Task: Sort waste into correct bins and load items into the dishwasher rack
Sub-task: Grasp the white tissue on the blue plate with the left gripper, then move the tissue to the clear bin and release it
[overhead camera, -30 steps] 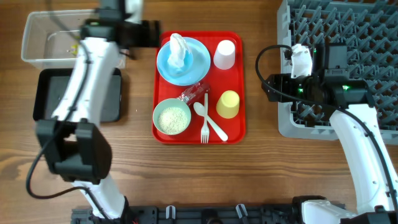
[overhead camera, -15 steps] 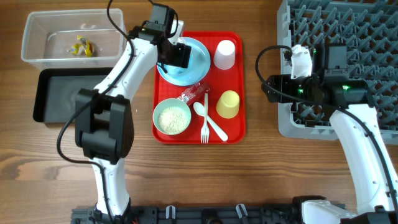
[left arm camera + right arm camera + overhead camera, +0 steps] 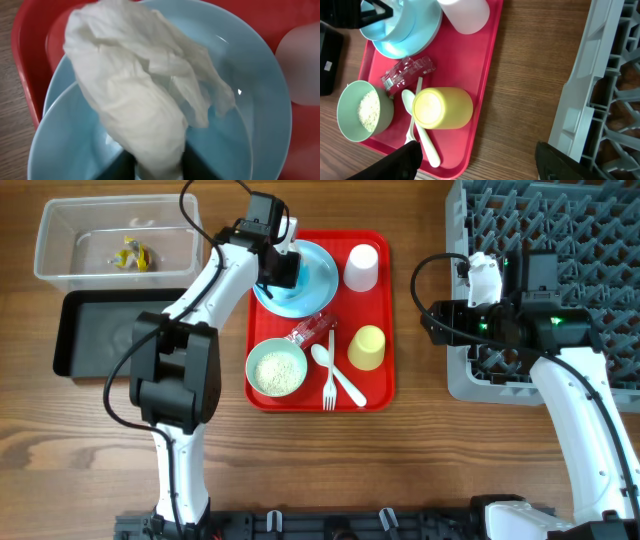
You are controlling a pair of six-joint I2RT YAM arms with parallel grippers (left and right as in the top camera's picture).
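A crumpled white tissue (image 3: 145,90) lies in a pale blue bowl (image 3: 260,100) stacked on the blue plate (image 3: 318,280). My left gripper (image 3: 281,268) is down in that bowl, its dark fingers pressed against both sides of the tissue's lower end. A green bowl of rice grains (image 3: 276,369), a clear wrapper (image 3: 312,330), a white fork (image 3: 329,380) and spoon (image 3: 340,378), a white cup (image 3: 361,267) and a yellow cup (image 3: 367,347) share the red tray (image 3: 378,395). My right gripper (image 3: 432,322) hangs open over bare table beside the rack (image 3: 560,240), holding nothing.
A clear tub (image 3: 60,230) at the far left holds a yellow wrapper (image 3: 130,255). A black tray (image 3: 95,330) lies just in front of it. The grey rack's edge (image 3: 600,75) is close on the right gripper's right side.
My left arm swung from the clear tub over to the blue bowl and its jaws closed in on the tissue. The right arm has not moved.
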